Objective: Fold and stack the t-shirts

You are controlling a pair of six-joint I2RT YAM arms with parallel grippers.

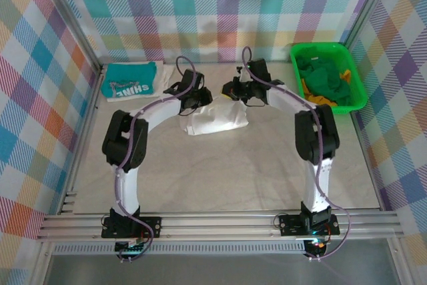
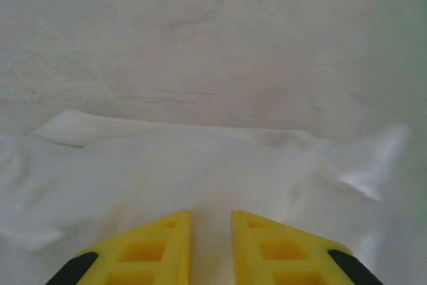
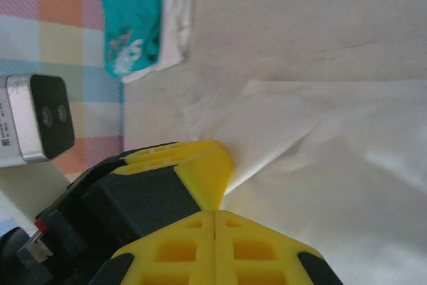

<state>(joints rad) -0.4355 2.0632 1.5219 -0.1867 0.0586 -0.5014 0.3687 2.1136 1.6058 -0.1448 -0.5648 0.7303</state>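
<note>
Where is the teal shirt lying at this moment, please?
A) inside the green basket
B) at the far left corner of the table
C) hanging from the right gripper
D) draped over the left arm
B: the teal shirt lies flat at the far left corner of the table, well apart from the green basket at the far right and the white shirt in the middle.

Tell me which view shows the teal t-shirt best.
Top external: the whole folded teal t-shirt shows, lettering included. Right wrist catches it sideways and partly cropped; left wrist, not at all.
</note>
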